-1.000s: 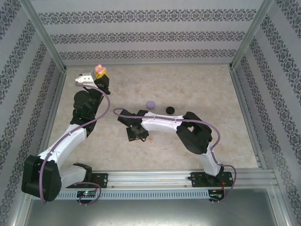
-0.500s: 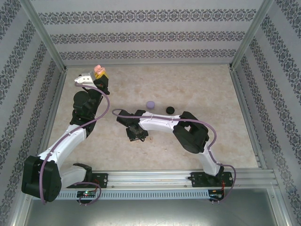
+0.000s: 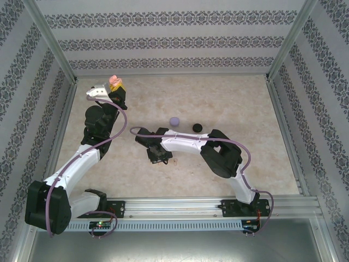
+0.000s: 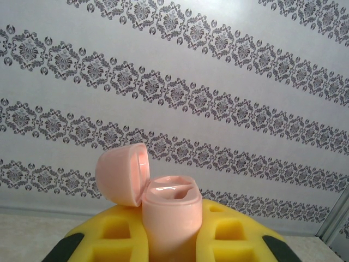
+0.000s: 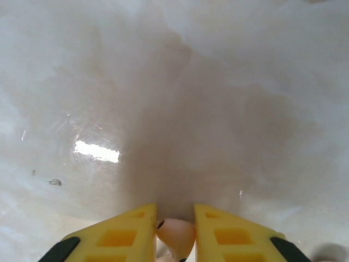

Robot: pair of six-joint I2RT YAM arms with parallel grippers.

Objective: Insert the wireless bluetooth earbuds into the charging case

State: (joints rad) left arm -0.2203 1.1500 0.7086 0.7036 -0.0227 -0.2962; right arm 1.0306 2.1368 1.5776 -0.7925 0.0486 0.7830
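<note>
Your right gripper (image 5: 174,217) is pinched narrow on a pinkish-tan stemmed plastic earbud (image 5: 175,236), caught between its yellow fingers (image 5: 122,232) close above the beige marbled tabletop (image 5: 163,82). Your left gripper (image 4: 172,232) clamps the round pinkish-tan plastic charging case (image 4: 172,210) upright, its hinged lid (image 4: 122,173) tipped open, facing the patterned wall (image 4: 218,82). Just beyond the right gripper sit a light purple round case (image 3: 174,120) and a black round case (image 3: 197,127).

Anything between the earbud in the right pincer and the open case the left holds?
Nothing visible. The pink case stands lid-open in the left pincer; the purple case and black case lie off to the side.
</note>
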